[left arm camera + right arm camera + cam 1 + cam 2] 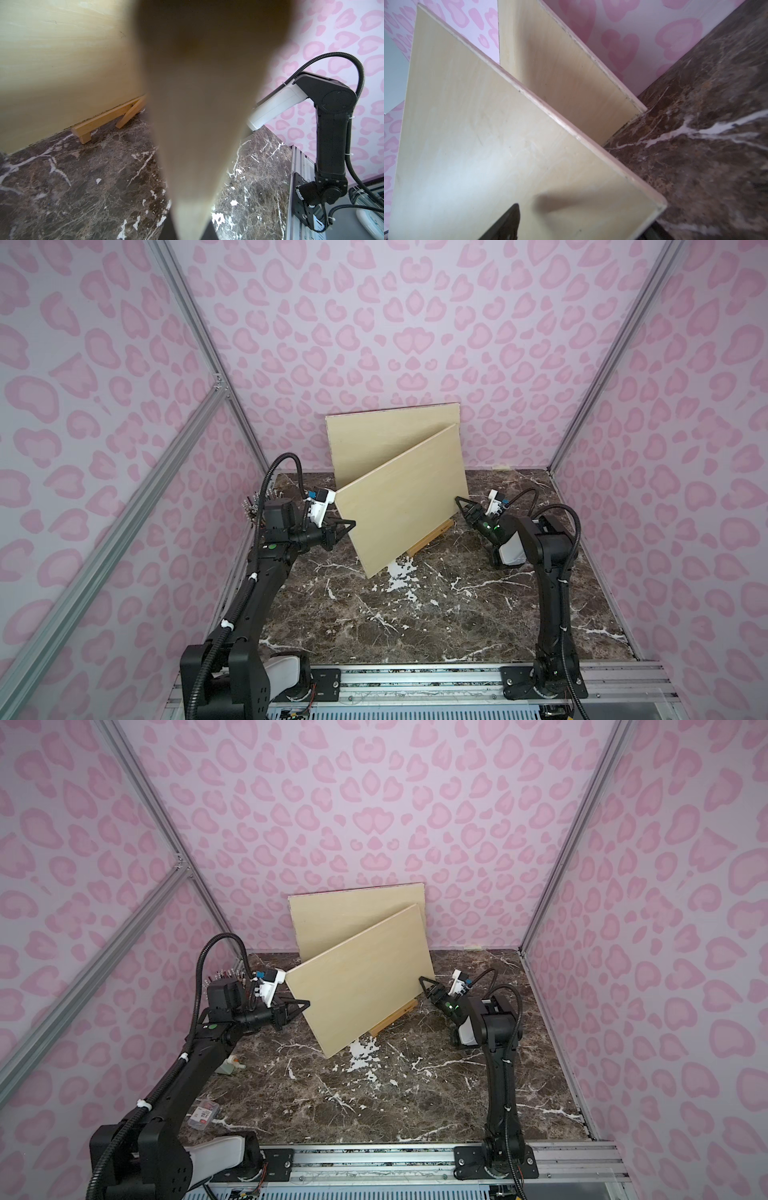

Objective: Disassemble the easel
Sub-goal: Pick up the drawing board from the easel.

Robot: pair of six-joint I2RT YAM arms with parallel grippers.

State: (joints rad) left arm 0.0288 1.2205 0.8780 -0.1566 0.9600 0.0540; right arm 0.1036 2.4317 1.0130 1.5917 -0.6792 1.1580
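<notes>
Easel (432,536): stands on the table toward the back, between the two grippers. It is mostly hidden behind the front board; only its low wooden bar and feet show.
Front board (399,497): tilted, with its bottom edge along the easel's bar and its near bottom corner down at the table. Its top right corner overlaps the back board; can't tell if they touch.
Back board (374,435): leans on the rear wall, bottom edge on the table.
Left gripper (351,526): at the front board's left edge, jaws closed down on that edge. In its wrist view the edge is a blur right at the lens.
Right gripper (459,502): low at the front board's right edge, jaws wide apart. One finger (506,224) sits in front of the board's face, not clamped.
Table (457,614): dark marble, with a white chipped patch beside the board's near corner.
Clutter: small box (203,1112) and little bottle (228,1067) by the left arm, well apart from the easel.
</notes>
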